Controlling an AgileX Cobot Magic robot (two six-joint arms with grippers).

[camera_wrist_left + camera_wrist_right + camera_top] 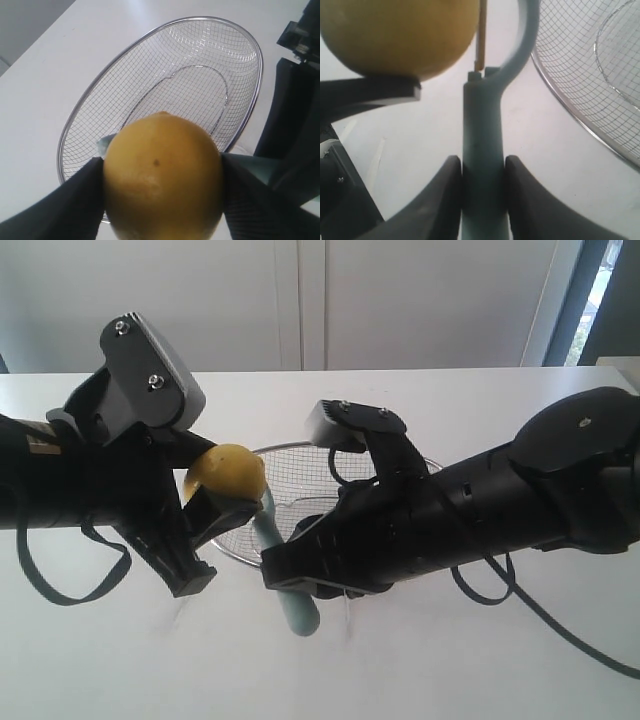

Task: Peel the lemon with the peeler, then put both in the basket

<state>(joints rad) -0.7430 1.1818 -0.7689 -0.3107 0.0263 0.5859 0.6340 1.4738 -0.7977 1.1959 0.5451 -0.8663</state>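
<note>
My left gripper (215, 490) is shut on the yellow lemon (230, 472), held above the table; in the left wrist view the lemon (162, 175) fills the space between both dark fingers (60, 200). My right gripper (295, 575) is shut on the handle of the pale teal peeler (285, 580). The peeler (482, 150) stands upright, its curved head and thin blade right beside the lemon (395, 35). Behind both lies the silver wire basket (300, 455), with nothing visible inside it (250, 60).
White table (420, 660) all around, with a pale wall behind. Both black arms crowd the middle of the exterior view and meet just in front of the basket's near rim (570, 107).
</note>
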